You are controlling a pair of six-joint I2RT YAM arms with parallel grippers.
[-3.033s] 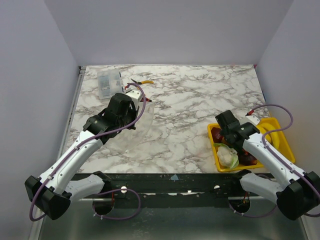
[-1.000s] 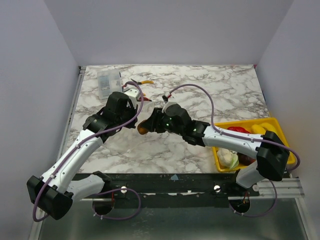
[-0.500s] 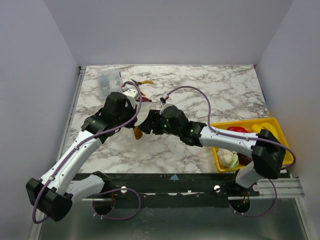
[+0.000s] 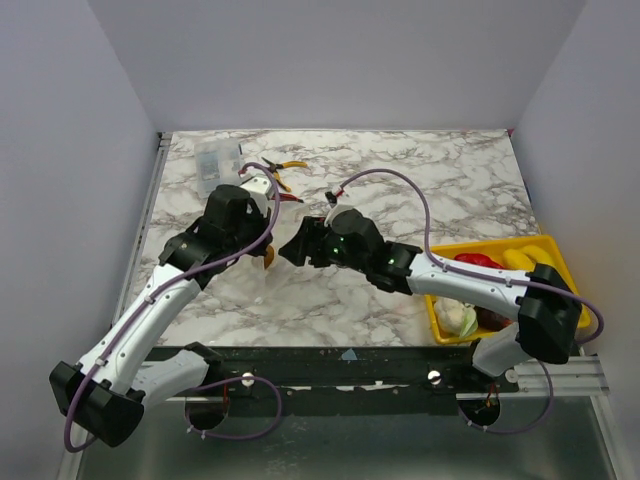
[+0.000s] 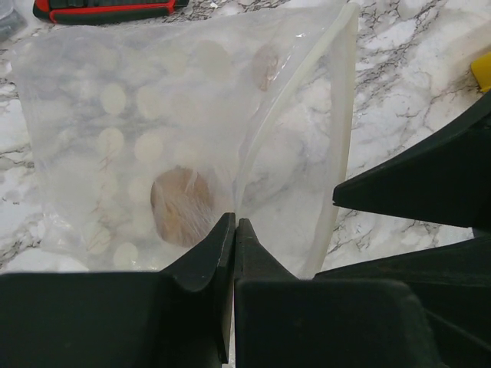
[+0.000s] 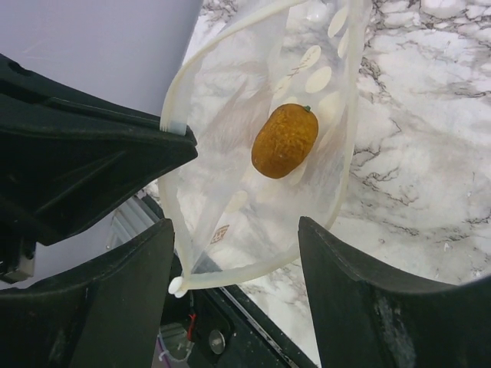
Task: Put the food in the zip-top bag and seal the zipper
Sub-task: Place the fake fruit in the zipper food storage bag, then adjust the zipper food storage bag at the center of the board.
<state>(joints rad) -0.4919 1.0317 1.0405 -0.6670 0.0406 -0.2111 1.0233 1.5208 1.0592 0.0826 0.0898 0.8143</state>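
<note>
My left gripper (image 5: 234, 230) is shut on the upper lip of the zip-top bag (image 5: 153, 153), a clear bag with white dots, and holds its mouth open above the table (image 4: 262, 245). An orange-brown food piece (image 6: 285, 140) lies inside the bag; it also shows through the plastic in the left wrist view (image 5: 180, 205). My right gripper (image 6: 238, 253) is open and empty just outside the bag's mouth, at the zipper strip (image 6: 230, 277). In the top view the right gripper (image 4: 290, 250) sits next to the left one (image 4: 258, 218). More food, a pale leafy piece (image 4: 455, 316) and red pieces (image 4: 478, 260), lies in the yellow tray (image 4: 555, 255).
A rigid clear compartment box (image 4: 215, 163) stands at the back left. Red-handled and yellow-handled pliers (image 4: 285, 170) lie behind the bag; the red handle shows in the left wrist view (image 5: 100, 9). The table's near edge runs below the bag.
My right arm swung from the yellow tray across to the bag with the orange-brown piece. The piece now lies inside the bag and the right gripper has opened and drawn back slightly.
</note>
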